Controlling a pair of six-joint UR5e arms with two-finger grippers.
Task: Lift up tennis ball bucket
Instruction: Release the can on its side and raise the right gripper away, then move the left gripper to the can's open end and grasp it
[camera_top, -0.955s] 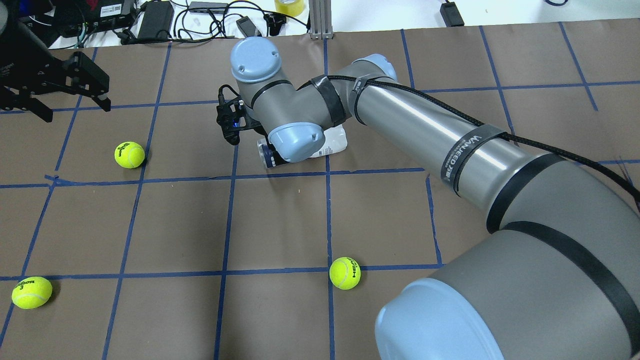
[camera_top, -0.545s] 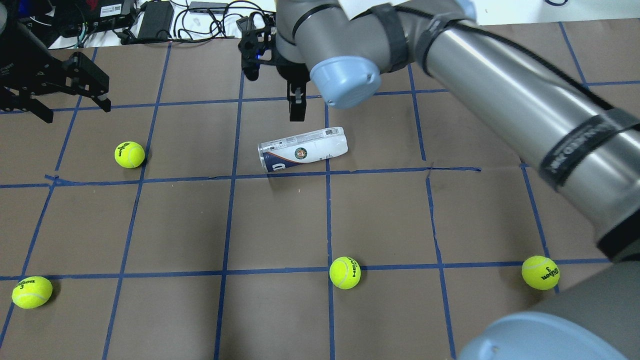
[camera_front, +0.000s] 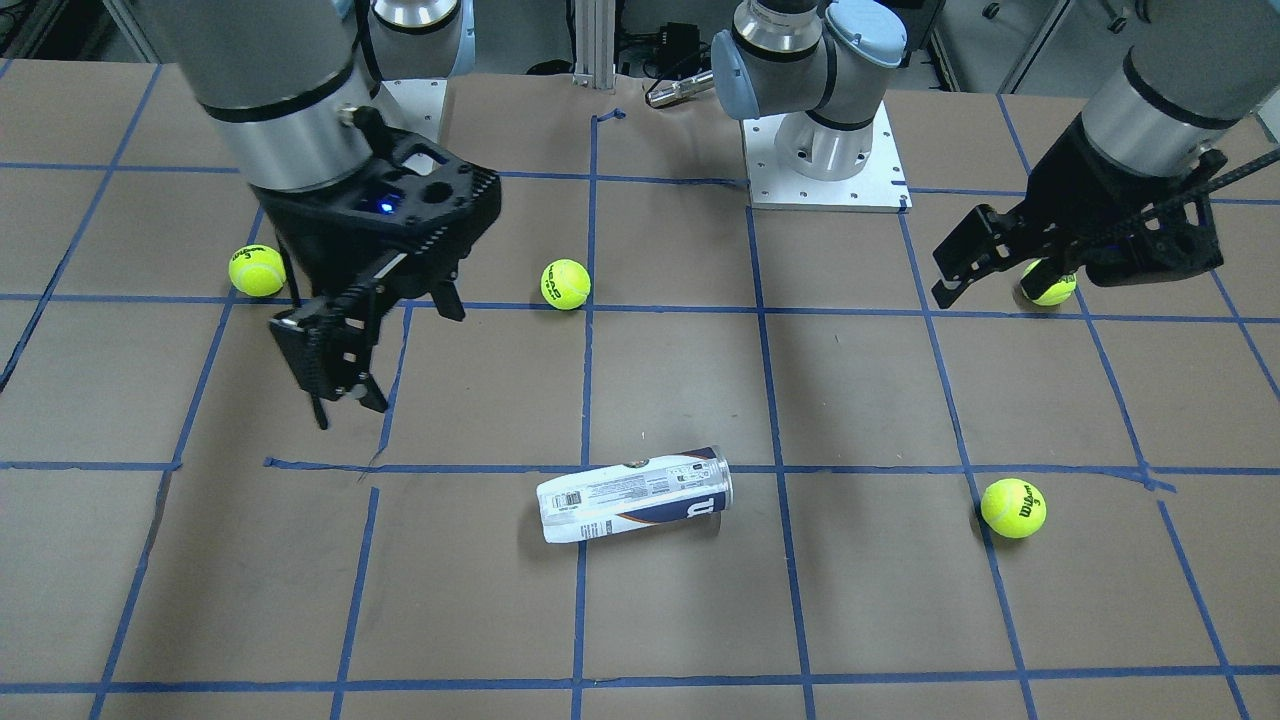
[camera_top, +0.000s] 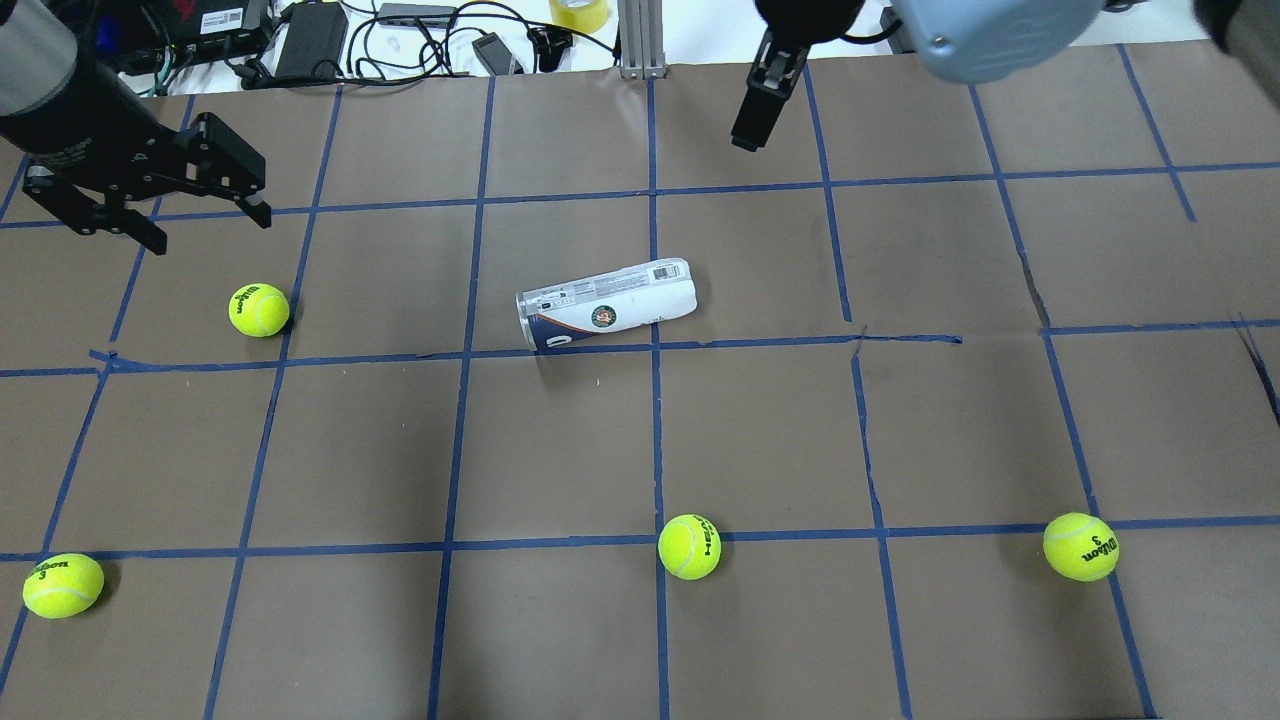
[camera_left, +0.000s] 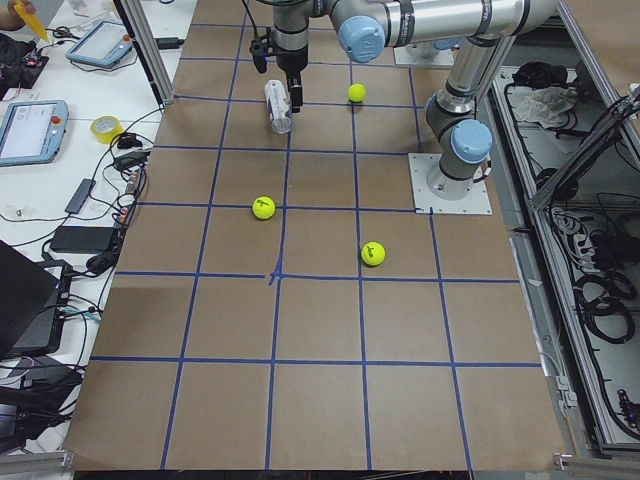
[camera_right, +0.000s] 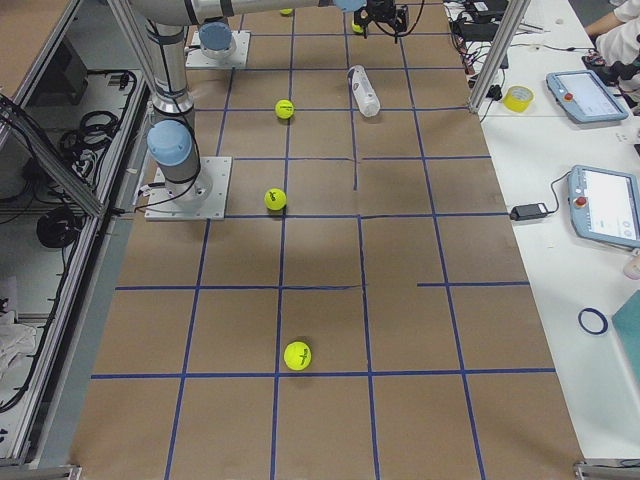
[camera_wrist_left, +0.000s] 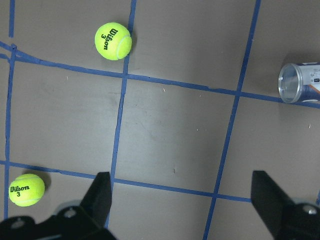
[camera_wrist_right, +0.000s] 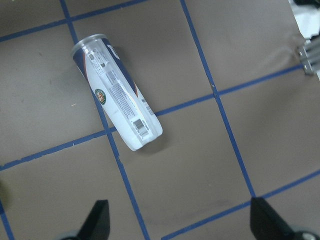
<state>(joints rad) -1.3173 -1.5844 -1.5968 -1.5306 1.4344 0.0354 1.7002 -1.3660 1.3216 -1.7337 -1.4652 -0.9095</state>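
Observation:
The tennis ball bucket (camera_top: 605, 305) is a clear tube with a white-and-navy label. It lies on its side on the brown table, and nothing holds it. It also shows in the front view (camera_front: 635, 498) and the right wrist view (camera_wrist_right: 117, 95). My right gripper (camera_front: 390, 345) is open and empty, raised above the table, apart from the bucket. One of its fingers (camera_top: 757, 105) shows at the top of the overhead view. My left gripper (camera_top: 205, 228) is open and empty at the far left, well away from the bucket.
Yellow-green tennis balls lie scattered: one (camera_top: 259, 309) near the left gripper, one (camera_top: 63, 584) at the near left, one (camera_top: 689, 546) at the near middle, one (camera_top: 1080, 546) at the near right. Cables and boxes (camera_top: 310, 40) lie beyond the table's far edge.
My right arm has risen from low over the bucket and swung away to the far right. The bucket stays lying where it was. My left gripper shifted slightly right.

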